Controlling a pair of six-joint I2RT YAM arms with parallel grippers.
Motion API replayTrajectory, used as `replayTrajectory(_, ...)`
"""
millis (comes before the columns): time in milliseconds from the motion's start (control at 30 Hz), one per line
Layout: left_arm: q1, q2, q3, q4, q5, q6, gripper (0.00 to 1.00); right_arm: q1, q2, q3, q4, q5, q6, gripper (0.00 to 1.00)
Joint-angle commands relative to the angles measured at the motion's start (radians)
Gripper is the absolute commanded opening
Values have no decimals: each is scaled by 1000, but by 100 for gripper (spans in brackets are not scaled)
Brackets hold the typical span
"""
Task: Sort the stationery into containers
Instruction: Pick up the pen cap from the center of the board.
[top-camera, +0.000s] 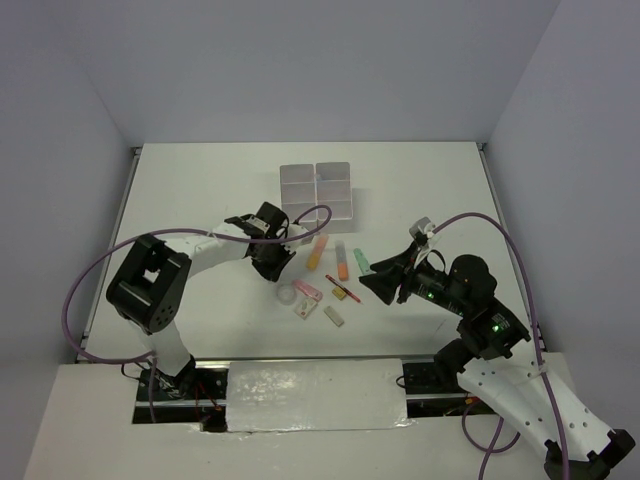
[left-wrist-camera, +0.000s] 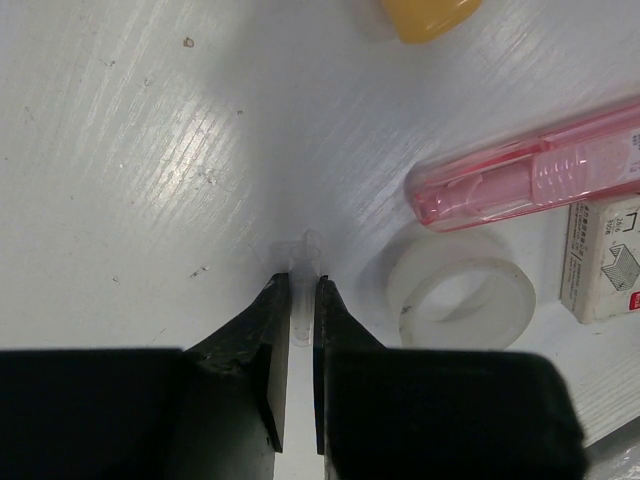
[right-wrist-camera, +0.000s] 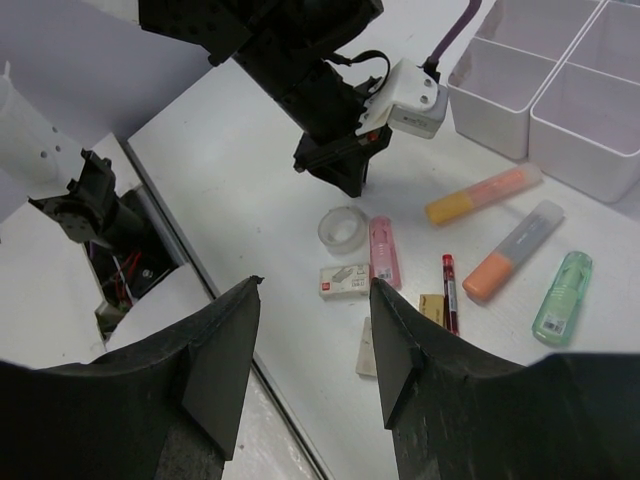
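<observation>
Pinching down at the table (top-camera: 200, 200), your left gripper (left-wrist-camera: 302, 285) has its jaws drawn almost together on a small clear piece (left-wrist-camera: 303, 255) that sticks out past the fingertips; you cannot tell from the wrist view what that piece is. In that view the tape ring (left-wrist-camera: 462, 300) lies flat at 3 o'clock from the tips, close but apart from them. A pink case (left-wrist-camera: 530, 180) lies at 2 o'clock, a white printed box (left-wrist-camera: 605, 255) sits beyond the ring, and the butt of an orange highlighter (left-wrist-camera: 430, 15) shows at 12 o'clock. From above, your left gripper (top-camera: 275, 262) sits at 7 o'clock from the containers (top-camera: 317, 190), near them but not over them. Your right gripper (top-camera: 372, 283) hangs above the table at 3 o'clock from the loose items, jaws apart with nothing between them. Its wrist view (right-wrist-camera: 313, 290) looks down on the tape ring (right-wrist-camera: 343, 229), the pink case (right-wrist-camera: 383, 252) just beside it, a red pen (right-wrist-camera: 449, 290), the orange highlighter (right-wrist-camera: 485, 194), a peach highlighter (right-wrist-camera: 515, 250) and a green highlighter (right-wrist-camera: 560, 298). All of these lie on the table outside the containers (right-wrist-camera: 540, 90).
</observation>
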Motion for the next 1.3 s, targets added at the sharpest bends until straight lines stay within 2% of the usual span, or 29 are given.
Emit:
replayTrajectory(0,-6,0,10,-38,-27,-16,0,6,2,32,21,-7,-8,55)
replayTrajectory(200,-6,-157,18,-37,-70,-80,0,5,14,27,18,17,0,56)
replayTrajectory(267,-6,-204,25,-40,-76,-99,0,6,24,29,16,42,8,60)
replayTrajectory(400,-6,-334,54,-54,-61,-149,0,6,55,31,18,71,22,75)
replayTrajectory(433,-5,-357,70,-49,-28,-160,0,6,69,34,18,77,32,91)
replayTrajectory(467,-5,-378,76,-43,-6,-172,0,6,75,32,21,82,40,100)
replayTrajectory(667,12,-581,58,66,320,-293,0,6,69,-3,137,27,77,100)
replayTrajectory(733,17,-615,41,110,437,-310,0,6,69,-26,188,-59,92,100)
replayTrajectory(800,23,-652,30,126,547,-301,0,6,81,-51,284,-158,123,100)
replayTrajectory(867,23,-688,25,121,702,-228,0,6,97,-58,356,-209,146,100)
replayTrajectory(1100,23,-785,-39,103,793,-88,0,5,118,-75,475,-308,176,98)
replayTrajectory(1267,22,-768,-54,94,738,-62,0,8,141,-49,403,-231,148,92)
